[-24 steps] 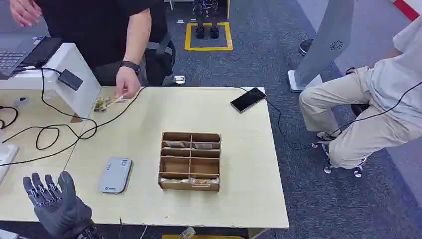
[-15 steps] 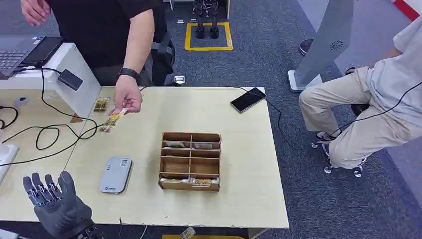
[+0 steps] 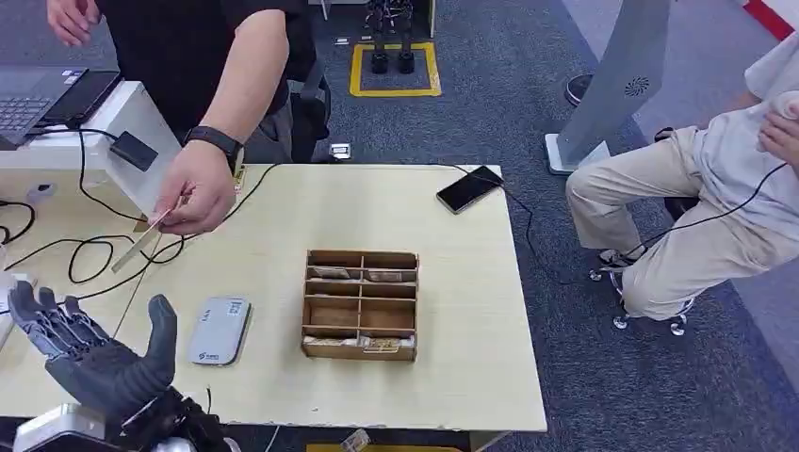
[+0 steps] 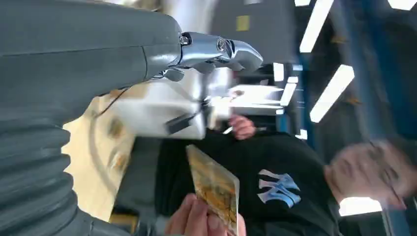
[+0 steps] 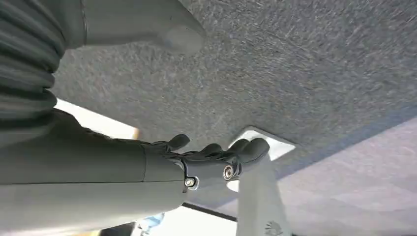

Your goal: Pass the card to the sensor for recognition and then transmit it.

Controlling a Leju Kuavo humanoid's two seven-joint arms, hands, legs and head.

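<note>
A person's hand (image 3: 198, 196) holds a thin card (image 3: 141, 240) out over the left part of the table, tilted down toward my left hand. My left hand (image 3: 94, 363) is raised at the table's near left corner, fingers spread and thumb out, with nothing in it. The card stays a short way above its fingertips. In the left wrist view the card (image 4: 214, 185) shows a yellowish printed face, pinched by the person's fingers, beyond my fingers (image 4: 216, 49). The grey card sensor (image 3: 219, 330) lies flat on the table just right of my left hand. My right hand (image 5: 216, 160) hangs over carpet, loosely extended and holding nothing.
A wooden compartment box (image 3: 360, 303) with cards in some slots stands mid-table (image 3: 462, 282). A black phone (image 3: 469, 188) lies at the far right edge. Black cables (image 3: 94, 250) trail across the left side near a white stand (image 3: 141, 132) and laptop (image 3: 28, 105). Another person (image 3: 697, 207) sits at the right.
The person lifted a card from the far left of the table and brought it toward my left hand. My left hand rose and turned, its fingers still spread.
</note>
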